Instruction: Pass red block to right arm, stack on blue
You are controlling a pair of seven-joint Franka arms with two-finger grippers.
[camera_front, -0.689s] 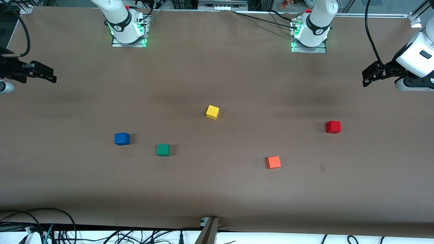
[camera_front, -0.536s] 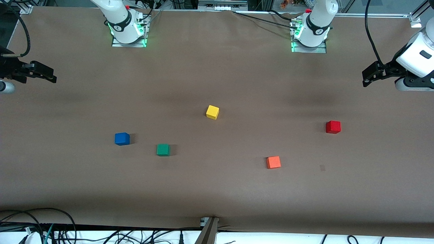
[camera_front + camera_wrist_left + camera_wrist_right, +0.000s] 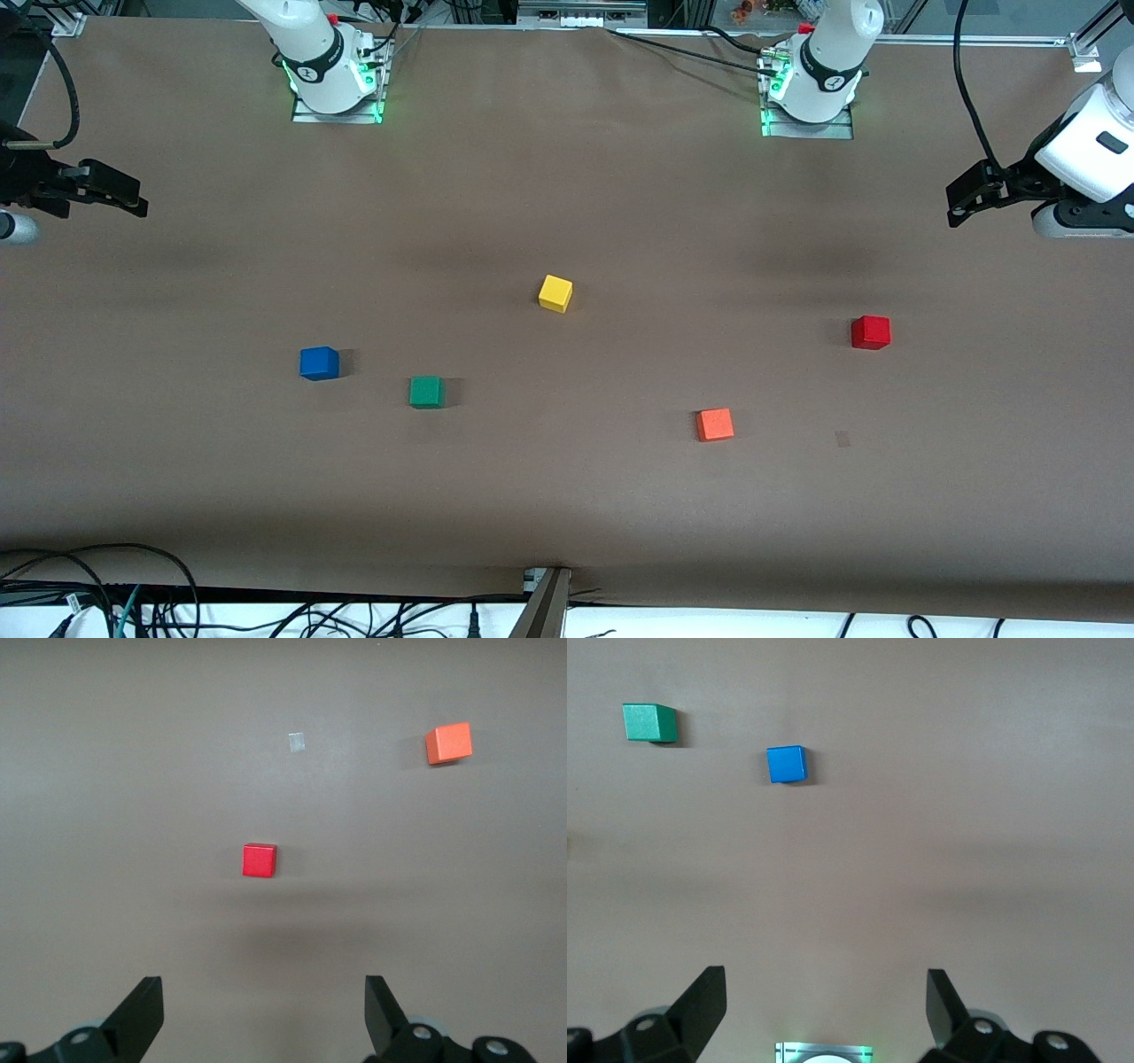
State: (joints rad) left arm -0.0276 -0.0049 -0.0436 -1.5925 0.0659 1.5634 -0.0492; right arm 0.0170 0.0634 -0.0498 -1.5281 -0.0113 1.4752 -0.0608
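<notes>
Above the table (image 3: 567, 496), our right end effector (image 3: 106, 190) hangs spread and empty at the right arm's end. We see the blue block (image 3: 319, 363) beside the green block (image 3: 426, 392), then the yellow block (image 3: 555, 293), the orange block (image 3: 715, 424) and the red block (image 3: 871, 332) alone on the table. Our left end effector (image 3: 974, 195) hangs spread and empty at its end.

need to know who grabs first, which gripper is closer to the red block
Left. The left gripper hangs open over the table's edge at the left arm's end, close to the red block. The right gripper, also open, waits at the right arm's end, much farther from it.
</notes>
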